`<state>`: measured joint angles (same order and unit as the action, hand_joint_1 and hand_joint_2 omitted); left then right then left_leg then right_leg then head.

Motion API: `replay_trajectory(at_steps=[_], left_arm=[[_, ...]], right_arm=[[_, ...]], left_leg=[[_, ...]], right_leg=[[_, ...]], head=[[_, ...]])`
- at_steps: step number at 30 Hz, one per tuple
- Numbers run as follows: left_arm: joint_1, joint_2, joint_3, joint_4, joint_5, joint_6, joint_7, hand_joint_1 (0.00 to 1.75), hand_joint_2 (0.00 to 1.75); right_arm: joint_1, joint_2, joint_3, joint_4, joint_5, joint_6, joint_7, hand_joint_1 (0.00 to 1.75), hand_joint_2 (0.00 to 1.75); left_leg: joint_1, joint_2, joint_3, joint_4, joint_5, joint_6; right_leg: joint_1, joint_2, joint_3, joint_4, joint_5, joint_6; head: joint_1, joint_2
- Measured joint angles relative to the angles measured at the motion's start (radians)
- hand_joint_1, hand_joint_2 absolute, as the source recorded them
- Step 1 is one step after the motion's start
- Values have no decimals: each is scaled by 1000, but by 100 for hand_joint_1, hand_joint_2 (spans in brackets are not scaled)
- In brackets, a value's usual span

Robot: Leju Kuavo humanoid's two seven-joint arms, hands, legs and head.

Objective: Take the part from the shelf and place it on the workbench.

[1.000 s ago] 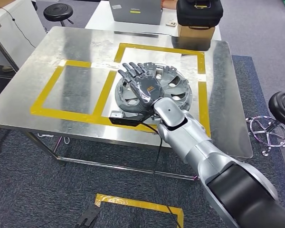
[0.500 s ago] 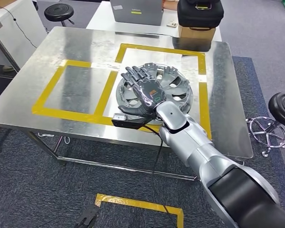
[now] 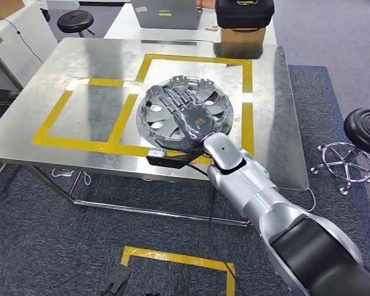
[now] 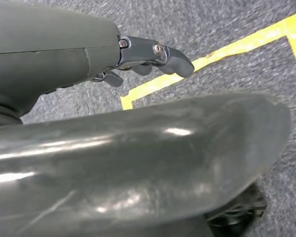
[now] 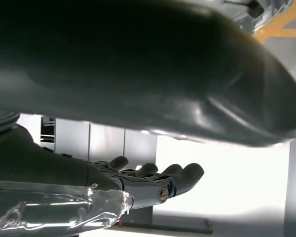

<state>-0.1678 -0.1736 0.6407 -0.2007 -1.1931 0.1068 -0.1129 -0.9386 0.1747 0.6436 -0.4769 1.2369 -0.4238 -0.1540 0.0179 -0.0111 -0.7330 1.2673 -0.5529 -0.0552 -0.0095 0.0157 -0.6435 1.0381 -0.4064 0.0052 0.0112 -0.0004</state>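
**Wheel cover on the worktop under the right hand**

The grey wheel cover (image 3: pixel 185 114) lay flat on the metal worktop (image 3: pixel 57 74), inside the right-hand square of the yellow tape outline (image 3: pixel 81 145), its near edge reaching the tape line at the front. The right hand (image 3: pixel 189 118) lay palm-down over the cover's near-left part, fingers (image 3: pixel 171 97) stretched out and spread toward the far side, released rather than clenched; whether they actually touched the cover could not be told. In the right wrist view the same hand (image 5: pixel 146 182) showed its fingers extended side by side, with nothing between them. A small dark camera module (image 3: pixel 166 159) hung under the wrist at the worktop's near edge, with a black cable trailing down from it.

The left hand (image 4: pixel 154 54) hung low over the grey carpet (image 4: pixel 232 24), its fingers loosely curved and holding nothing, above a strip of yellow floor tape (image 4: pixel 213 54).

At the far edge of the worktop stood a cardboard box (image 3: pixel 238 36) with a black case (image 3: pixel 243 12) on top. A black stool (image 3: pixel 367 129) stood to the right of the worktop, and another (image 3: pixel 75 21) at the far left.
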Motion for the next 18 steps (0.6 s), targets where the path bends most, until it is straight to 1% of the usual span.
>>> replay_trajectory(at_steps=[1, 2, 3, 4, 5, 6, 7, 9, 10, 11, 12, 13, 14, 15, 16, 17, 18], left_arm=[[0, 0, 0, 0, 0, 0, 0, 0, 0], [-1, 0, 0, 0, 0, 0, 0, 0, 0], [-2, 0, 0, 0, 0, 0, 0, 0, 0], [-4, 0, 0, 0, -1, 1, 0, 0, 0], [-6, 0, 0, 0, -1, 1, 0, 0, 0], [-8, 0, 0, 0, -1, 1, 0, 0, 0], [-9, -1, 0, 0, -1, 1, 0, 0, 0], [-7, -1, 1, 0, -2, 2, 0, 0, 0], [-5, -1, 1, 0, -2, 2, 0, 0, 0], [-4, -1, 1, 0, -3, 2, 0, 0, 0], [-4, -1, 1, 0, -3, 2, 0, 0, 0], [-4, -2, 2, 0, -4, 2, 0, 0, 0], [-4, -2, 2, 0, -4, 2, 0, 0, 0], [-4, -2, 2, 0, -4, 2, 0, 0, 0], [-4, -2, 2, 0, -4, 2, 0, 0, 0], [-4, -2, 2, 0, -4, 2, 0, 0, 0], [-3, -3, 3, 0, -4, 2, 0, 0, 0]], right_arm=[[0, 0, 0, 0, 0, 0, 0, 0, 0], [0, 0, 0, 0, 0, 0, 0, 0, 0], [-1, 0, 0, 0, 0, 0, 0, 0, 0], [-2, 0, 0, 0, 0, 0, 1, 0, 0], [-4, 0, 0, 0, -1, 0, 1, 0, 0], [-4, 0, 0, 0, -2, 0, 1, 0, 0], [-4, 0, 0, 0, -2, 0, 1, 0, 0], [1, -1, 1, 0, -3, 0, 1, 0, 0], [3, -2, 2, 1, -3, 1, 0, 0, 0], [5, -3, 2, 1, -3, 1, 0, 0, 0], [6, -4, 2, 2, -3, 2, 1, 0, 0], [6, -5, 3, 2, -3, 2, 1, 0, 0], [7, -5, 4, 2, -3, 2, 1, 0, 0], [8, -5, 4, 2, -3, 2, 1, 0, 0], [9, -5, 5, 2, -3, 2, 1, 0, 0], [9, -5, 5, 2, -3, 2, 1, 0, 0], [9, -5, 6, 2, -3, 2, 1, 0, 0]], left_leg=[[-1, 0, 12, 1, 7, 3], [-2, 0, 41, -32, 27, 8], [-4, 0, 84, -87, 50, 14], [-7, 0, 131, -152, 63, 19], [-10, 0, 169, -208, 68, 24], [-14, 0, 191, -245, 68, 27], [-18, -1, 199, -265, 67, 31], [-21, -1, 190, -273, 83, 42], [-21, 0, 183, -275, 93, 49], [-20, 1, 175, -278, 104, 56], [-19, 2, 164, -279, 115, 61], [-19, 2, 152, -279, 125, 65], [-19, 2, 139, -279, 136, 66], [-19, 3, 126, -278, 146, 66], [-19, 3, 112, -278, 157, 66], [-19, 3, 99, -278, 168, 64], [-18, 3, 86, -277, 178, 62]], right_leg=[[3, 0, -10, 0, 8, -1], [5, 0, -19, 0, 16, 0], [6, 0, -28, 0, 24, 1], [8, 0, -37, 1, 32, 4], [9, 0, -43, 1, 39, 8], [9, 0, -48, 0, 48, 14], [8, -1, -51, -4, 57, 20], [3, -3, -56, -11, 72, 32], [1, -4, -62, -3, 59, 37], [1, -4, -74, 25, 27, 41], [0, -5, -90, 73, -18, 45], [1, -6, -108, 141, -72, 47], [1, -6, -122, 211, -111, 49], [1, -6, -128, 261, -128, 51], [1, -6, -119, 282, -124, 52], [1, -6, -90, 263, -102, 51], [1, -6, -44, 212, -77, 51]], head=[[0, 0], [0, 0], [0, 0], [0, 0], [0, 0], [0, 0], [1, 0], [1, 0], [2, 0], [2, 0], [2, 0], [3, 0], [3, 0], [2, 0], [3, 0], [3, 0], [3, 0]])
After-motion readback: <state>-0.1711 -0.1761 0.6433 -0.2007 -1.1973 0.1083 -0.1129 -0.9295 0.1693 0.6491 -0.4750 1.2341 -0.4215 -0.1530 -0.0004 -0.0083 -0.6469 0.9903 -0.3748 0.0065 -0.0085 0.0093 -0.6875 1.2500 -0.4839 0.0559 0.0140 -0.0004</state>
